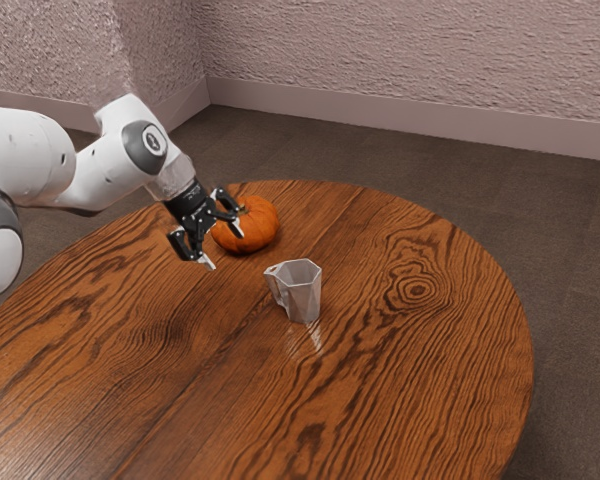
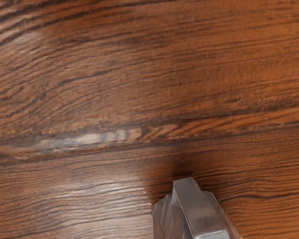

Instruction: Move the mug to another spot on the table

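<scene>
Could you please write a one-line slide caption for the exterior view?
Franka arm's open gripper hovers near an orange pumpkin, short of the upright grey faceted mug on a round wooden table.

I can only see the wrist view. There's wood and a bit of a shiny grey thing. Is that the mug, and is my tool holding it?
Observer: Yes, that's the mug. The tool isn't holding it: in the exterior view it is open, empty and apart from the mug.
Operator: Which way is the mug from my tool?
Observer: Toward the exterior view's right. It stands upright on the table, with its handle facing the exterior view's left.
Operator: Is anything else on the table?
Observer: An orange pumpkin, just behind the tool in the exterior view.
</scene>
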### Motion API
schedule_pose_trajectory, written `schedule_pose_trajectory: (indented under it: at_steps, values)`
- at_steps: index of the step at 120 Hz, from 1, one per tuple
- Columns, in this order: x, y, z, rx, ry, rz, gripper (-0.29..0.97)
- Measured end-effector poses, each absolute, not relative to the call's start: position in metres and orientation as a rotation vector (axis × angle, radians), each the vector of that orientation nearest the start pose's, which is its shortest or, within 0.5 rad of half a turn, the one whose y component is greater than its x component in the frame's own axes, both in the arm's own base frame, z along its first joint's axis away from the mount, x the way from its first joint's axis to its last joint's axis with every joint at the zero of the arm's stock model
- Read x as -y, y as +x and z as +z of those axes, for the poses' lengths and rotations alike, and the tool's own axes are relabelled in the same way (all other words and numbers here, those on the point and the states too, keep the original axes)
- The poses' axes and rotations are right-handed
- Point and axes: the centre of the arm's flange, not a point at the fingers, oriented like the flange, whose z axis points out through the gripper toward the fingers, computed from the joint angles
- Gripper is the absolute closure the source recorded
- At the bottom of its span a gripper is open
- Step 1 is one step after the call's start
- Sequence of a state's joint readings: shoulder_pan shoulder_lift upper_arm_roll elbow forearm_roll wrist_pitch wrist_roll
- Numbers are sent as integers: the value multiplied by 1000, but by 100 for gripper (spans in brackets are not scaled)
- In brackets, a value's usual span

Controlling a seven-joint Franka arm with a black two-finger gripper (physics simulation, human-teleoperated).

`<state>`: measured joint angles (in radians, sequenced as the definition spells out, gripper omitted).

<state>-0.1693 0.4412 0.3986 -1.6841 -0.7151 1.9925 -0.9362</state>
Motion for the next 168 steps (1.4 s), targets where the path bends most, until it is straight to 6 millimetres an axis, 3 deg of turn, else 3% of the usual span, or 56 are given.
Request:
schedule_pose_trajectory:
  at_steps: [26, 46, 75, 97, 121, 154, 168]
  values:
    - [-78, 677, 329, 2494, -2519, 449, 0]
    - [-75, 699, 317, 2556, -2485, 426, 0]
    - [-62, 713, 283, 2598, -2426, 468, 0]
    - [-56, 726, 275, 2627, -2416, 456, 0]
    - [-49, 724, 250, 2633, -2371, 495, 0]
    - [-35, 715, 236, 2623, -2341, 540, 0]
    - [-28, 714, 241, 2618, -2358, 537, 0]
